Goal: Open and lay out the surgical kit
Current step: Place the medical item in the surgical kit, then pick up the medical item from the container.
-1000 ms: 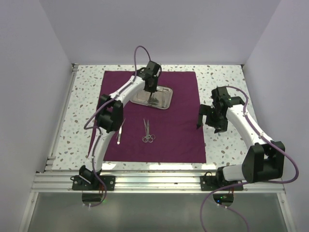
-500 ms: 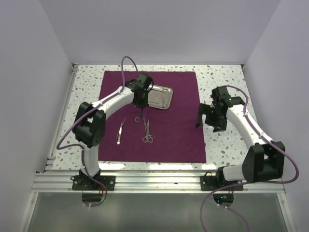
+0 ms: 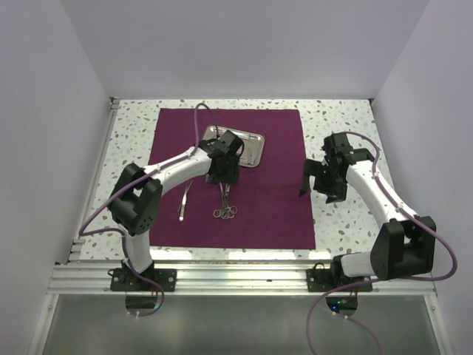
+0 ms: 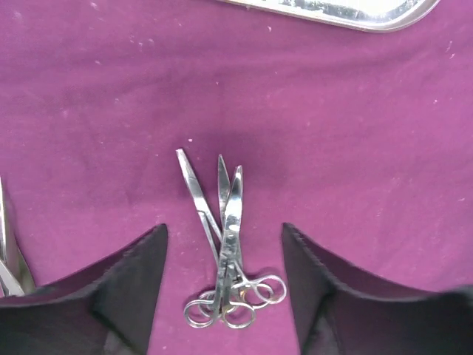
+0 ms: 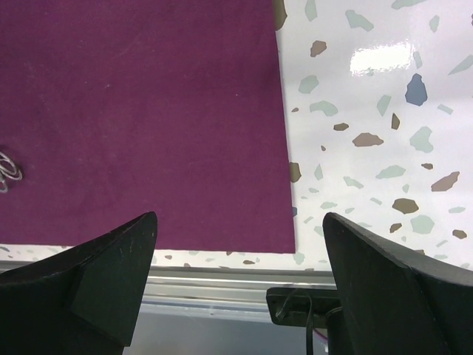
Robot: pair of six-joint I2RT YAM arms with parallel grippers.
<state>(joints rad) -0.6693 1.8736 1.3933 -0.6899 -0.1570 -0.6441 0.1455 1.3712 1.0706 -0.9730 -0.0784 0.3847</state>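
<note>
The left gripper (image 4: 223, 229) hangs wide open and empty. Two scissors (image 4: 225, 251) lie crossed on the cloth (image 4: 355, 148) between its fingers, rings toward the wrist. The right gripper (image 5: 240, 218) is also wide open, holding nothing, over the cloth's edge. The overlapping rings may hook together, so closing on one slim, slick steel pair could drag the other and ruck the soft matte cloth. The shiny tray (image 4: 347, 11) sits beyond the fingertips.

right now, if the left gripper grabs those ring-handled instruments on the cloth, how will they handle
Probably stiff and light: the instruments are slim bare steel. They lie crossed with rings overlapping, so lifting one may drag another. Polished and flat on the cloth, they could slip when pinched.
</note>
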